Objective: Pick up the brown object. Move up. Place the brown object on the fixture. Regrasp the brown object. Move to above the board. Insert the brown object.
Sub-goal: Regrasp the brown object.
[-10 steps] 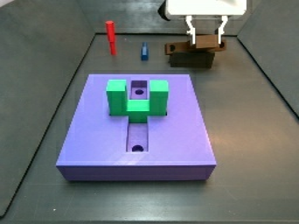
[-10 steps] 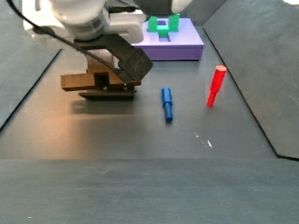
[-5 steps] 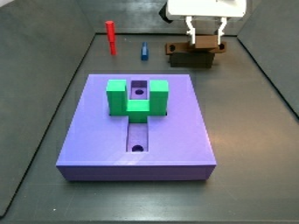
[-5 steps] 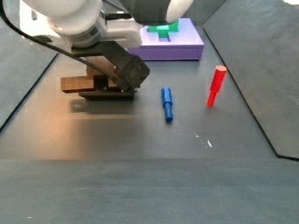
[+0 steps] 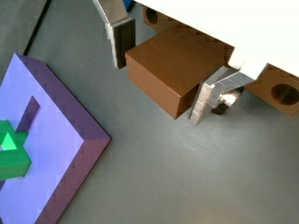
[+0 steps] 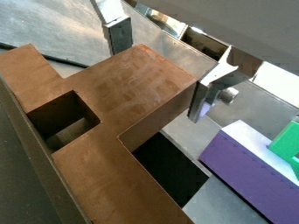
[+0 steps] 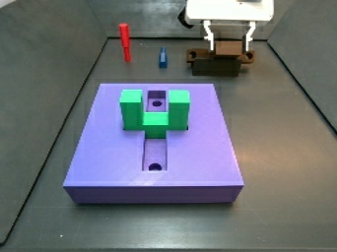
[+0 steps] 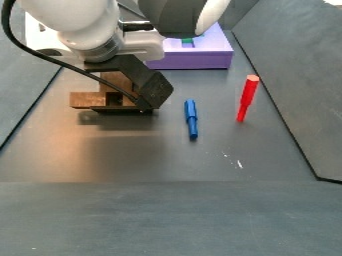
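claw (image 7: 228, 46) over brown object (image 7: 219, 55) on fixture (image 7: 215, 68); board (image 7: 99, 167) well apart

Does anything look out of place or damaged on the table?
Nothing stands out. The gripper straddles the brown object on the fixture, and the board looks intact.

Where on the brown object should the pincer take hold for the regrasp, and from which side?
Likely the short side tab of the brown object, from above. It lies tilted on the fixture, and the pincer already straddles that tab with a finger at each flat face, jaws apart.
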